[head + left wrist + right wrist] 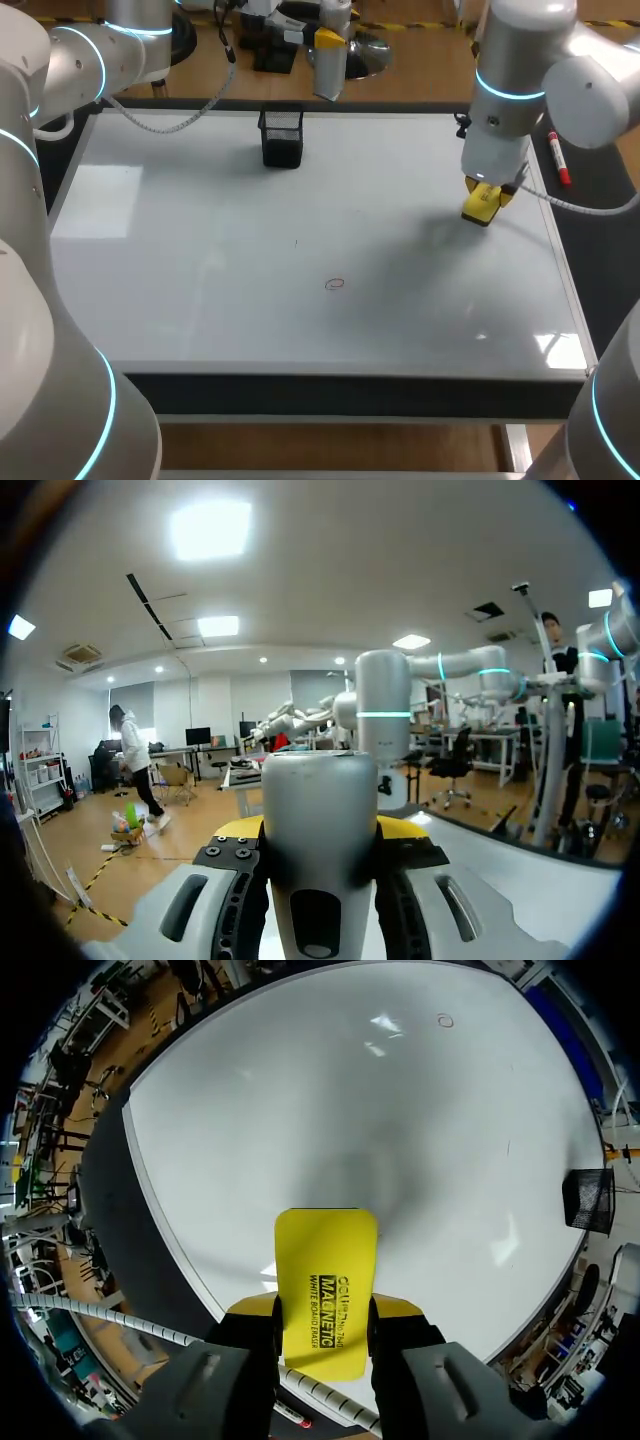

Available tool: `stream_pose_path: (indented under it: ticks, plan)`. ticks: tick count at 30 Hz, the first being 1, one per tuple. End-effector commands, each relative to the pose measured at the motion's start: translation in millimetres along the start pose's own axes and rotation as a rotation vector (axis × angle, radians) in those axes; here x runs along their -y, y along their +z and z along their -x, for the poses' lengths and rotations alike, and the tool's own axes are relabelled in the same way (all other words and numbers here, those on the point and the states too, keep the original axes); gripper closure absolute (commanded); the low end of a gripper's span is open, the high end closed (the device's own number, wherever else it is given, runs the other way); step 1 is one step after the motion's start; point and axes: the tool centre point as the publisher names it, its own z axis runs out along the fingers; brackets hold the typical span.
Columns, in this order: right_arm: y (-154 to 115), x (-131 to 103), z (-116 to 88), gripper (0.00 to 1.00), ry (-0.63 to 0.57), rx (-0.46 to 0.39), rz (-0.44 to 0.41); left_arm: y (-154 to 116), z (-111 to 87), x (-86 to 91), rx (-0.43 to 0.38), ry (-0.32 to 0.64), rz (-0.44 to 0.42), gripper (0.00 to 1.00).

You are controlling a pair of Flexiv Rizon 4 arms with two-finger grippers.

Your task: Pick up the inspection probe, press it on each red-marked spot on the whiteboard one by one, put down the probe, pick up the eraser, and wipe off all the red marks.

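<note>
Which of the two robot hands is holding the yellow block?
The right gripper: it is shut on the yellow eraser, over the right side of the whiteboard. The left gripper holds a grey probe instead.

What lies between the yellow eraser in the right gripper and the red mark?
Only bare whiteboard separates the yellow rectangular eraser from the red ring mark, per head view.

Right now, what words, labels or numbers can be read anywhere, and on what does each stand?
"MAGNETIC": on the yellow eraser held in the right end effector.
"WHITE BOARD ERASER": the smaller line beside it, same eraser.
Another small word there: too small to read.
Red marker beside the whiteboard: label too small to read.
Inspection probe in the left end effector: no print shows.
</note>
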Motion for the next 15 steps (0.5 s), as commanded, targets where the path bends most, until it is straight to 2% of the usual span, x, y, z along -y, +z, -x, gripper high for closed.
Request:
stream_pose_path:
  ticks: [1,4,8,15]
  plan:
    - [-0.8,0.4,-0.9,1.0,-0.002,-0.001,-0.002,-2.6,6.6,-1.5,-0.026,-0.002,-0.006,1.0]
    - [-0.8,0.4,-0.9,1.0,-0.002,-0.001,-0.002,-2.6,6.6,-1.5,-0.026,-0.002,-0.006,1.0]
    - [-0.8,0.4,-0.9,1.0,-0.002,-0.001,-0.002,5.9,-4.0,11.2,-0.043,0.037,0.003,1.0]
    - [-0.8,0.4,-0.9,1.0,-0.002,-0.001,-0.002,18.5,-36.4,35.4,-0.067,0.105,0.007,1.0]
